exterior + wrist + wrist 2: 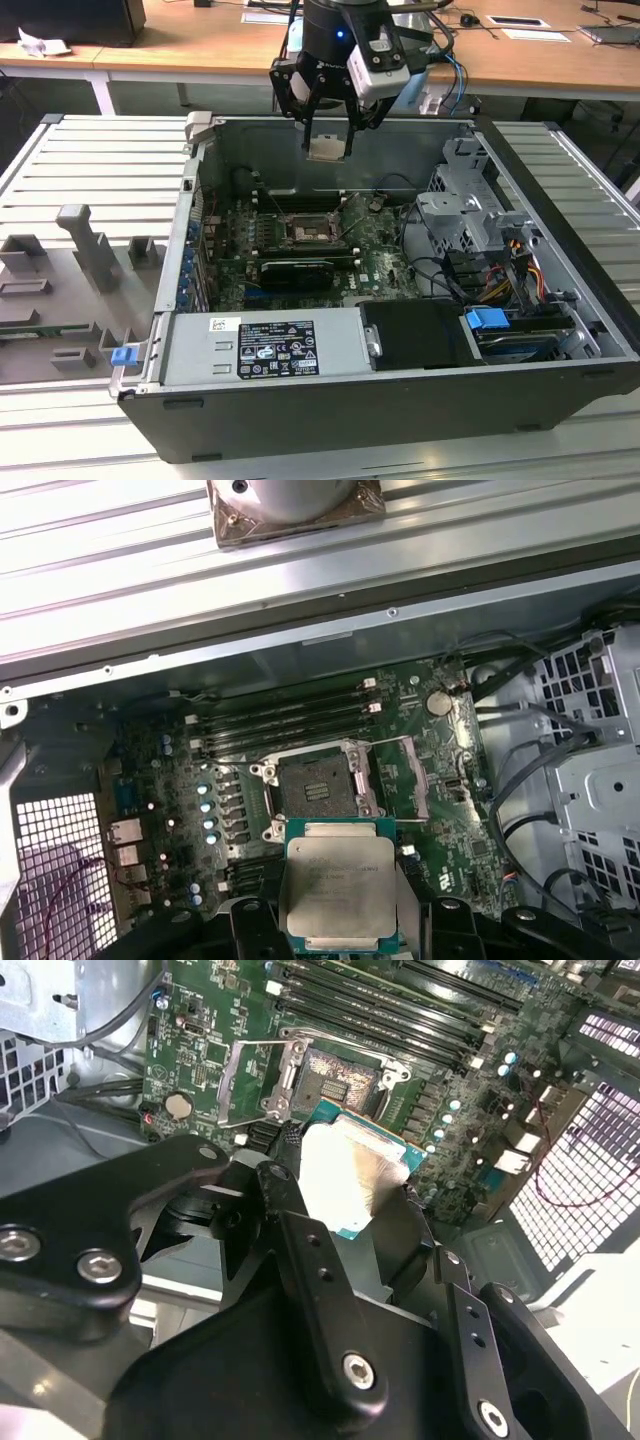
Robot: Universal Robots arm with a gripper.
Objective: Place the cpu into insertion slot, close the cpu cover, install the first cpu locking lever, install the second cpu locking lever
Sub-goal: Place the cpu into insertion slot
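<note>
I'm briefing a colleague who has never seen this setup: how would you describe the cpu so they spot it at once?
Find the open computer case; the black gripper hangs above its green motherboard. Held in it is the cpu, a flat square chip. Its pale silver top, held in the air, sets it apart from the dark, empty socket on the board.

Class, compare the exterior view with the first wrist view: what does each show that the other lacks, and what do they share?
Exterior view adds: the whole computer case, the wooden desk behind it, grey fixtures at the exterior view's left. First wrist view adds: the cpu with its metal top face-on. Shared: the cpu held by the gripper, and the empty socket.
</note>
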